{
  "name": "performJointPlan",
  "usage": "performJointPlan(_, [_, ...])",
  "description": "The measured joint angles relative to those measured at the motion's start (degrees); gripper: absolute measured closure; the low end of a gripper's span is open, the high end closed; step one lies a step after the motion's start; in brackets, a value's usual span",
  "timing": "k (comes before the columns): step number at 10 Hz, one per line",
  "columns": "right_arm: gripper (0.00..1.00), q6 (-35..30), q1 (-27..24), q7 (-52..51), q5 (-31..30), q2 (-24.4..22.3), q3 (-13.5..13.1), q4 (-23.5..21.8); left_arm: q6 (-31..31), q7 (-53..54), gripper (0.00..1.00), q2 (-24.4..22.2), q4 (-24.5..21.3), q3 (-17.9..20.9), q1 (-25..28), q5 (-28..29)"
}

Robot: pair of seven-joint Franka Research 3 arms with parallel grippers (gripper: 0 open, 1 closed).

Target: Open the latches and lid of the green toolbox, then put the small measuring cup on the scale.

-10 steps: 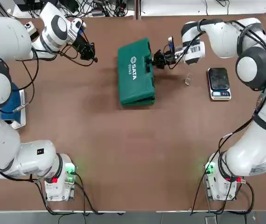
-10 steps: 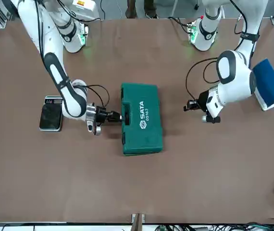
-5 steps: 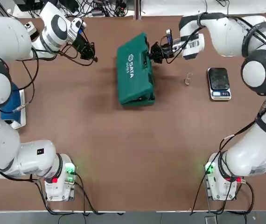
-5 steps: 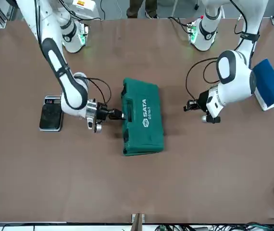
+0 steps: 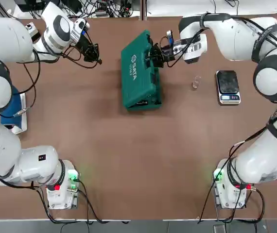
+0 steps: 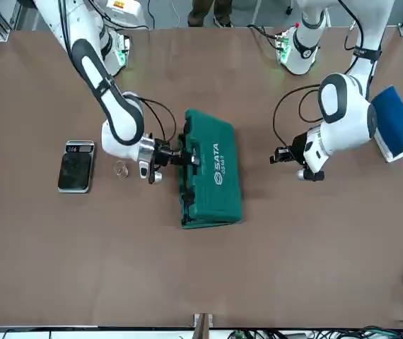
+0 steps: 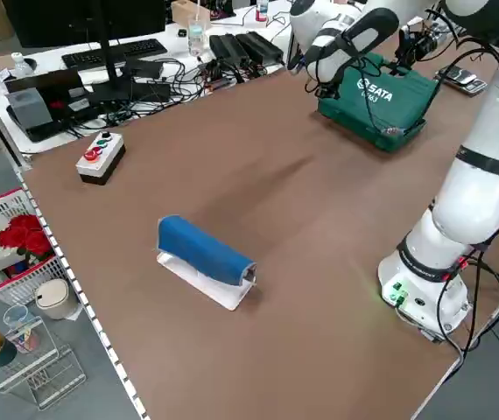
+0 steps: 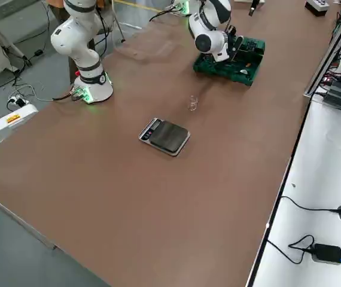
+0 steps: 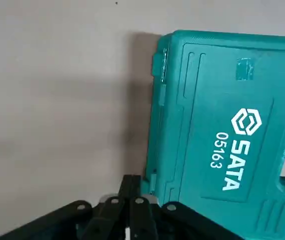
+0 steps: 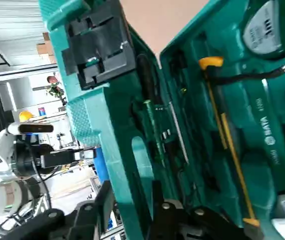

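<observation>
Right fingers (image 10: 158,200), parted at the toolbox's (image 5: 134,80) raised lid (image 6: 219,173), seem placed to swing it open; left fingers (image 9: 129,187) idle closed, apart from the toolbox.

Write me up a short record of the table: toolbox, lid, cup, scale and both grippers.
toolbox: green case, partly open, yellow-handled tool inside
lid: raised, not laid fully back
right gripper: at the lid's handle side, fingers apart
left gripper: shut, off to the left of the toolbox
measuring cup: clear, on the table between toolbox and scale
scale: right of the cup, nothing on its black platform
left to do: finish opening; cup onto scale
</observation>
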Motion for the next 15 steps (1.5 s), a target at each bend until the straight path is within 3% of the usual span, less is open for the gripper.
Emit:
performJointPlan(1, [0.55, 0.1, 0.0, 1.2, 0.0, -0.7, 0.3, 0.0, 0.0, -0.1, 0.99, 0.0, 0.0, 0.0, 0.0, 0.0])
performJointPlan(2, [0.47, 0.5, 0.0, 2.0, 0.0, -1.2, 0.9, 0.1, 0.0, -0.1, 0.99, 0.0, 0.0, 0.0, 0.0, 0.0])
performJointPlan(5, [0.41, 5.3, 0.0, 5.4, 0.0, -1.9, 4.5, 1.0, 0.1, -0.4, 0.99, 0.0, 0.0, -0.1, 0.0, 0.0])
performJointPlan(10, [0.39, 11.2, 0.4, 10.9, 0.0, -2.2, 8.6, 3.5, 0.1, -0.5, 0.99, 0.0, 0.0, -0.7, 0.0, 0.0])
performJointPlan(15, [0.38, 17.1, 4.8, 15.4, 0.1, -2.2, 8.9, 6.9, 1.1, -0.6, 0.99, 0.0, 0.0, -0.7, 0.0, -1.2])
